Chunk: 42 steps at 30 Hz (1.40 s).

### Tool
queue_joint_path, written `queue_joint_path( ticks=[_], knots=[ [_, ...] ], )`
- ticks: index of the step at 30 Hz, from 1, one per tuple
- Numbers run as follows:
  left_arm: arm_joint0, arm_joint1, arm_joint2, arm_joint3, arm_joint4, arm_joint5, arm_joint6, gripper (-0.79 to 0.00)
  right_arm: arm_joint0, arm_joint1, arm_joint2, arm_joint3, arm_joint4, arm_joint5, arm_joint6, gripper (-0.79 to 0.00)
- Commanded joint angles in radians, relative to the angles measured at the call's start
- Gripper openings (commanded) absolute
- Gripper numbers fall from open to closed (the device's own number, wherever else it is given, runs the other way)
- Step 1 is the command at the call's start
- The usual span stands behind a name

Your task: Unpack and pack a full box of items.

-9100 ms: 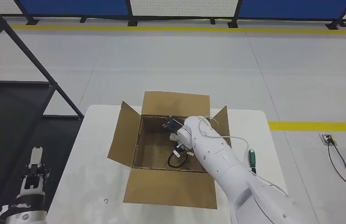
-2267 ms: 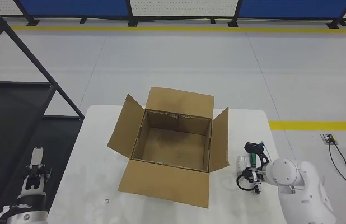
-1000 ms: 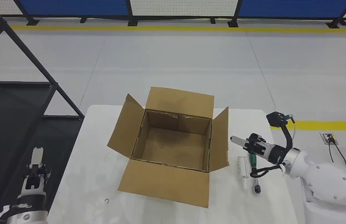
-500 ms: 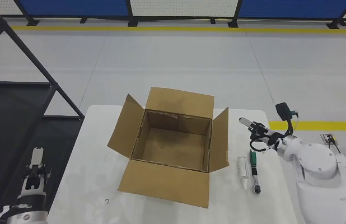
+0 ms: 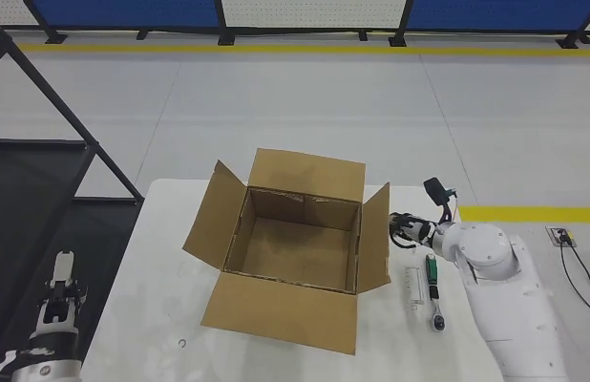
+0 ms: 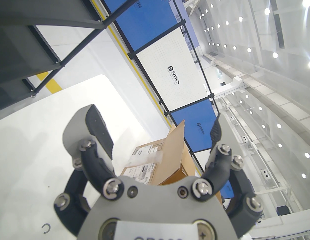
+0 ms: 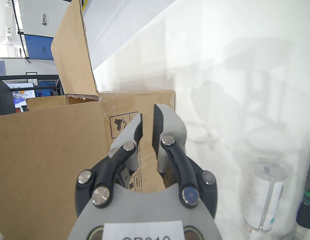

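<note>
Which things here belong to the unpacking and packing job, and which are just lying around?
Job: open cardboard box; clear tube and green-handled ratchet on the table beside it; right claw by the box's flap.
Lying about: small ring on the table; black frame beside the table; floor socket.

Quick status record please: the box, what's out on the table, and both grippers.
box: cardboard box mid-table on the white table, all flaps open, no items visible inside
unpacked items: clear tube and green-handled ratchet, lying side by side on the table to the right of the box
right arm: right gripper close beside the box's right flap, fingers nearly shut, nothing between them
left arm: left gripper open and empty, beyond the table's left edge, away from the box
</note>
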Motion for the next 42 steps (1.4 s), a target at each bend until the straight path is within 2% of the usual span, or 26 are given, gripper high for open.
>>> queue_joint_path(
  ticks=[1, 7, 19, 34, 37, 40, 41, 42],
  knots=[
    [0.000, 0.000, 0.000, 0.000, 0.000, 0.000, 0.000, 0.000, 0.000, 0.000, 0.000, 0.000, 0.000, 0.000, 0.000, -0.785],
    [0.000, 0.000, 0.000, 0.000, 0.000, 0.000, 0.000, 0.000, -0.011, -0.005, -0.032, 0.029, 0.049, -0.038, 0.002, -0.785],
    [0.000, 0.000, 0.000, 0.000, 0.000, 0.000, 0.000, 0.000, 0.097, -0.029, -0.158, 0.181, 0.101, -0.088, -0.014, -0.785],
    [0.000, 0.000, 0.000, 0.000, 0.000, 0.000, 0.000, 0.000, 0.198, -0.047, -0.221, 0.339, 0.187, -0.168, -0.009, -0.785],
    [0.000, 0.000, 0.000, 0.000, 0.000, 0.000, 0.000, 0.000, 0.205, -0.039, -0.207, 0.343, 0.168, -0.174, -0.030, -0.785],
    [0.000, 0.000, 0.000, 0.000, 0.000, 0.000, 0.000, 0.000, 0.182, -0.016, -0.173, 0.288, 0.105, -0.170, -0.016, -0.785],
    [0.000, 0.000, 0.000, 0.000, 0.000, 0.000, 0.000, 0.000, 0.172, -0.005, -0.157, 0.257, 0.073, -0.162, -0.001, -0.640],
    [0.000, 0.000, 0.000, 0.000, 0.000, 0.000, 0.000, 0.000, 0.156, 0.005, -0.139, 0.222, 0.050, -0.155, 0.015, -0.570]
  ],
)
